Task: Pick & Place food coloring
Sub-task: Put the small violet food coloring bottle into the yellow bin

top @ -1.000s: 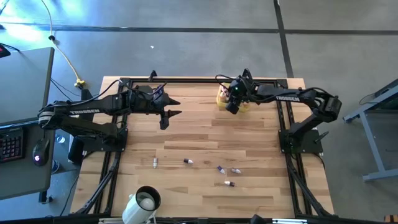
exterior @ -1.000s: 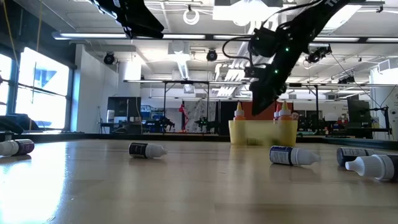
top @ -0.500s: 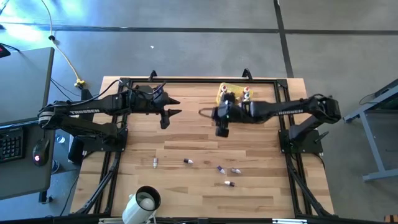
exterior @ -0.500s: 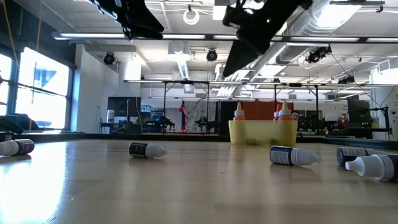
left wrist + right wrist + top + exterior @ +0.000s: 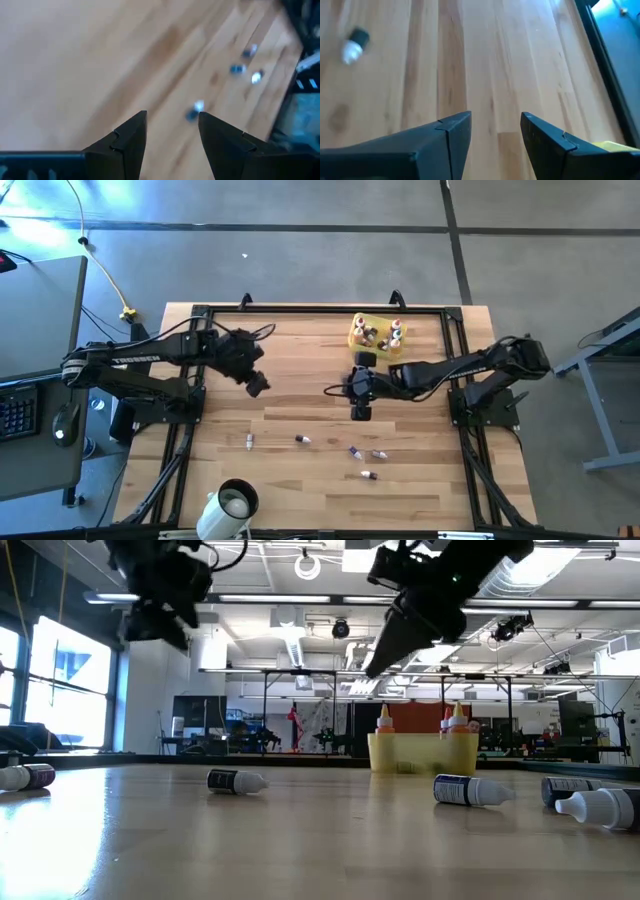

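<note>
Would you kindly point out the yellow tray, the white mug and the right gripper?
yellow tray (image 5: pixel 356 338): high view, on its rim.
white mug (image 5: pixel 236 502): high view, on its rim.
right gripper (image 5: pixel 360 413): high view, between its fingertips.

Two arms, both black, of jointed tubular links; the left arm (image 5: pixel 150 358) bears white lettering along its forearm link; the right arm (image 5: pixel 470 363) bears the same; thin black cables loop beside the wrists; each arm stands on a black base bolted to a black frame; the fingers (image 5: pixel 125 145) are matte black, flat, angular, with stepped inner edges.
</note>
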Motion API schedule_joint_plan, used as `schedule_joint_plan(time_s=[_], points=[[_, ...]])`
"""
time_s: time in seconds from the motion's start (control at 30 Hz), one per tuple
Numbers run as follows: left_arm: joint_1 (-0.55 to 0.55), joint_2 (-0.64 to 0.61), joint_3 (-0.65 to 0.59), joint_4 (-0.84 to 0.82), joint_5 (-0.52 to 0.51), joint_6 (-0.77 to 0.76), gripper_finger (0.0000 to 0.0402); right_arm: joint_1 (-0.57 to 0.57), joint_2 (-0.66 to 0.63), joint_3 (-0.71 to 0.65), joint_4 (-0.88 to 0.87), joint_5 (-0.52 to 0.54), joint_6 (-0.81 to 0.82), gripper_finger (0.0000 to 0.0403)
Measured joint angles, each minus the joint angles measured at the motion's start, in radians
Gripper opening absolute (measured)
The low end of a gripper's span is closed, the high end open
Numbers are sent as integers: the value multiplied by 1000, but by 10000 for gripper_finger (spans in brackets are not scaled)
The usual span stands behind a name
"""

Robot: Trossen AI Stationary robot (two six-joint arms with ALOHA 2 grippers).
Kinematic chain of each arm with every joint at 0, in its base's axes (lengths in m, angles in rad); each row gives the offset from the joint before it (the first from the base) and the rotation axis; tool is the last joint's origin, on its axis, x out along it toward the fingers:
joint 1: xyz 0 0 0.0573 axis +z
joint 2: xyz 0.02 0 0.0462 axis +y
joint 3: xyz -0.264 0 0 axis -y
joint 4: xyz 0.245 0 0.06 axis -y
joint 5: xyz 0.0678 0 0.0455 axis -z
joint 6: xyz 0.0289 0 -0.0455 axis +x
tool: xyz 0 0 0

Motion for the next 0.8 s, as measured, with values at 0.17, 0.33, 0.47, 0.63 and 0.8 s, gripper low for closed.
schedule_joint_plan(time_s=[0.17, 0.33, 0.47, 0.63, 0.8], points=[[-52, 26, 0, -136, 82, -220, 179, -14, 0, -41, 3, 65, -44, 165], [-183, 90, 1, -184, 92, -423, 179, -32, 0, -40, 11, 90, -44, 165], [-308, 180, 1, -163, 73, -579, 178, -48, -1, -40, 18, 90, -48, 165], [-439, 295, 0, -166, 29, -754, 178, -75, -1, -40, 38, 90, -125, 165], [-537, 394, 0, -164, -59, -845, 178, -100, -1, -40, 121, 90, -193, 165]])
